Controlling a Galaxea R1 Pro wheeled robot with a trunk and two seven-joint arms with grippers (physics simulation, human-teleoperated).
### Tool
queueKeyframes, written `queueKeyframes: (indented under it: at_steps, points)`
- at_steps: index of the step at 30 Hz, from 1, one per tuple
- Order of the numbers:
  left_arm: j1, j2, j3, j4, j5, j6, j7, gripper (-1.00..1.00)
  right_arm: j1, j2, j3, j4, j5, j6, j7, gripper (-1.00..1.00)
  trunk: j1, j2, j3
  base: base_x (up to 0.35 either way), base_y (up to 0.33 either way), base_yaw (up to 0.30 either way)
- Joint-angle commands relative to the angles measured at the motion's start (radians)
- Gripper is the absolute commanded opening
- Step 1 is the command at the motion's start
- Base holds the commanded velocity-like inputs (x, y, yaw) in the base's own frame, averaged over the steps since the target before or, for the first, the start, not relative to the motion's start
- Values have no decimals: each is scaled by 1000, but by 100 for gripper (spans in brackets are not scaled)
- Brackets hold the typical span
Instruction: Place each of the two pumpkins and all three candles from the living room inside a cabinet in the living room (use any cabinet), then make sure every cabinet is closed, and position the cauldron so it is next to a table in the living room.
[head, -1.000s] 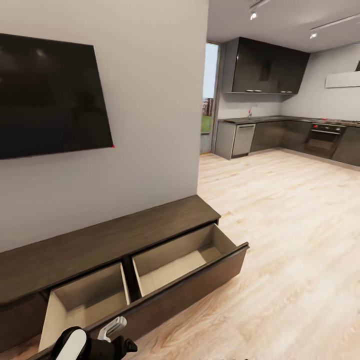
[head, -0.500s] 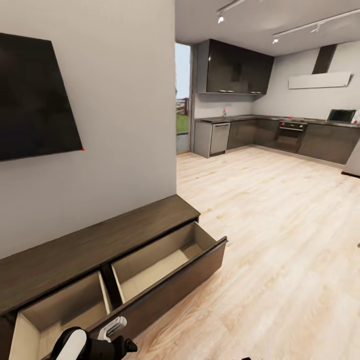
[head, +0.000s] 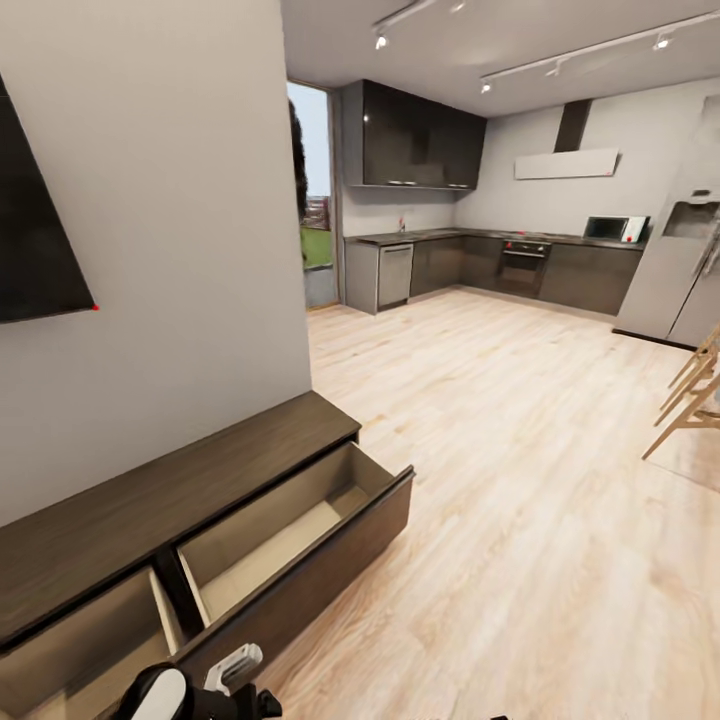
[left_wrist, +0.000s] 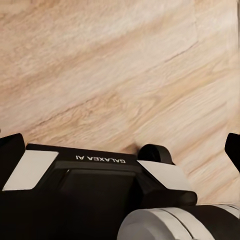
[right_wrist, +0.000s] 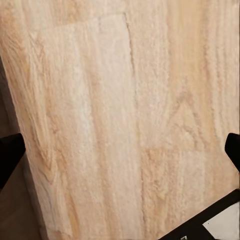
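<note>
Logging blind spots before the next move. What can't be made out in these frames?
- Left drawer of the cabinet: head view, cut off by the frame edge and the arm.
- Right drawer: its front wall hides the near floor.
- Left claw, right claw: fingertips only at the frame edges, spread wide, nothing between them.

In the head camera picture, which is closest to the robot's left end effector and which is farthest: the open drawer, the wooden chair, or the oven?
1. The open drawer, just above the left end effector, at the picture's lower left.
2. The wooden chair, across the floor at the right edge.
3. The oven, far back in the kitchen.
</note>
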Motion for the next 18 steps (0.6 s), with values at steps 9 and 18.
queueKeyframes:
  at_steps: [9, 18]
  points:
    - [0, 0, -42, 2, -1, -31, 0, 100, 1, -15, -1, 0, -1, -23, 0, 100, 0, 0, 0, 0, 0, -286]
    - [0, 0, -49, 2, -2, -33, 1, 100, 1, -15, -1, 0, -1, -42, 0, 100, 0, 0, 0, 0, 0, -286]
